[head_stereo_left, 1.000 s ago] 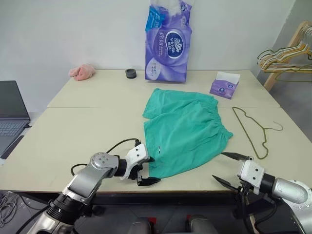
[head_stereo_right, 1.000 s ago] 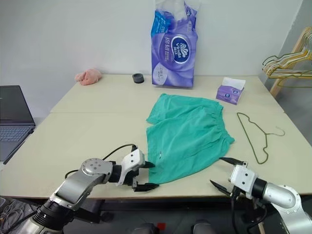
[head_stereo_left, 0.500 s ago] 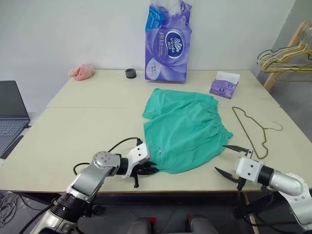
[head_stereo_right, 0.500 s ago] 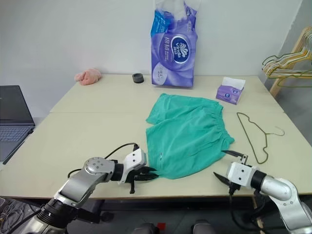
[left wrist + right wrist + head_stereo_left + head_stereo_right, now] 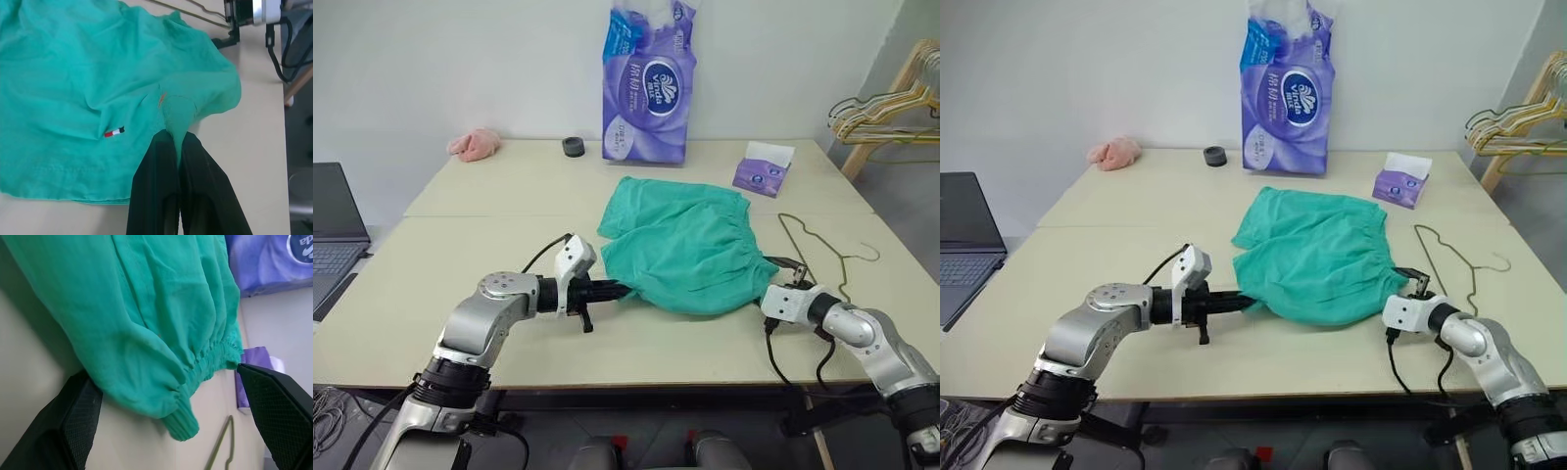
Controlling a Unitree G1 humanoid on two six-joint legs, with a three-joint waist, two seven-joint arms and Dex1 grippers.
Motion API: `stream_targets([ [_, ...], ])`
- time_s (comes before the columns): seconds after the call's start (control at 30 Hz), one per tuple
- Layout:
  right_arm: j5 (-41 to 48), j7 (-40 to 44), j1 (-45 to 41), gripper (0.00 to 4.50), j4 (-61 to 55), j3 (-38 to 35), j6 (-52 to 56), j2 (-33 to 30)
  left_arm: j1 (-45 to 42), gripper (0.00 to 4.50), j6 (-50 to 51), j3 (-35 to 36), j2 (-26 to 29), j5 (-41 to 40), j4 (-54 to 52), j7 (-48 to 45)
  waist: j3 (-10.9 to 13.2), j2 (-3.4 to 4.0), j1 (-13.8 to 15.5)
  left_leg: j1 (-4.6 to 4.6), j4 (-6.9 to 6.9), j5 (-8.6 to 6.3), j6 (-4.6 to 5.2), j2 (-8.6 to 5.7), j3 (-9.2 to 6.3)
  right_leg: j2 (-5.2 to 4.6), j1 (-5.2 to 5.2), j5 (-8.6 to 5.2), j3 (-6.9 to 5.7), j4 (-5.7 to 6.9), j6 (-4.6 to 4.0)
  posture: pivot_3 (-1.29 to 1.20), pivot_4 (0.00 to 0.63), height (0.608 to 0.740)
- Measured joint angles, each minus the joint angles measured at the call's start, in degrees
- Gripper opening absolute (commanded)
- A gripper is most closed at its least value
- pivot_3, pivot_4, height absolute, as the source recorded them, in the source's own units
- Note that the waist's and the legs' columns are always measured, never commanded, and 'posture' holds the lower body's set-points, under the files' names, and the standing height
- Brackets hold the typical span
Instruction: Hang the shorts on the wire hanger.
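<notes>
Pink cloth [image 5: 476, 144]: far left corner of table [image 5: 460, 264], well clear of the work; not part of the job.
L gripper [image 5: 619, 291]: clenched on a pinch of the hem of the shorts [image 5: 690, 250]. L wrist view shows both black fingers [image 5: 154, 196] squeezed together w/ teal fabric between them. A sec ago the jaws stood wide at the near hem corner; now shut & raised, w/ the cloth pulled up.
Shorts: mid-table, right of centre. Earlier lay flat & long toward the near edge; now the near part is drawn back and bunched, so the pile looks shorter & thicker. Red, white & black tag [image 5: 114, 132] just beside the pinch. Waistband end faces the R side.
Tissue pack [image 5: 644, 83]: tall purple bag at the far edge behind the shorts, unmoved.
R gripper [image 5: 786, 277]: jaws released, spread wide. It has come fwd from the near table edge and now sits at the gathered waistband; R wrist view has one finger [image 5: 76, 418] against the cloth's underside and the other on the far side of the elastic. Not closed on anything yet.
Wire hanger [image 5: 815, 257]: flat on table just right of the shorts, hook toward the R edge, same spot as before, untouched.
Small tissue box [image 5: 762, 170]: far right, behind the hanger.
Meaning: one side gripped, 2nd grip about to be made, prob at the waistband. Hanging itself not begun; early stage.
</notes>
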Motion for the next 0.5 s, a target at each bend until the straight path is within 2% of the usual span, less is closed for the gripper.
stream_targets([
  [0.07,-0.2,-1.4,-1.5,4.5,2.3,0.9,-1.1,0.5,-0.4,0.01,-0.1,0.0,0.3,0.0,0.4,-0.1,0.0,-0.01,-0.4,0.02,0.0,0.0,0.0,0.0,0.0,0.0,0.01,0.0,0.02,0.0,-0.01,-0.06,0.041,0.74],
  [0.17,0.0,-2.3,-2.8,3.89,4.6,1.7,-2.5,1.3,-0.4,0.0,-0.4,0.0,0.6,0.0,0.7,-0.2,0.0,-0.01,-0.5,0.03,-0.02,0.0,0.0,0.03,-0.08,0.03,0.01,0.01,0.04,0.0,-0.01,-0.06,0.041,0.74],
  [0.5,0.1,0.1,-5.3,0.53,6.8,5.5,-7.4,1.8,1.7,0.0,-1.9,-0.1,3.8,0.4,2.3,-2.5,0.0,0.01,-1.2,0.04,-0.04,0.0,0.0,0.04,-0.16,0.06,-0.05,0.0,0.1,0.05,-0.03,-0.07,0.04,0.74],
])
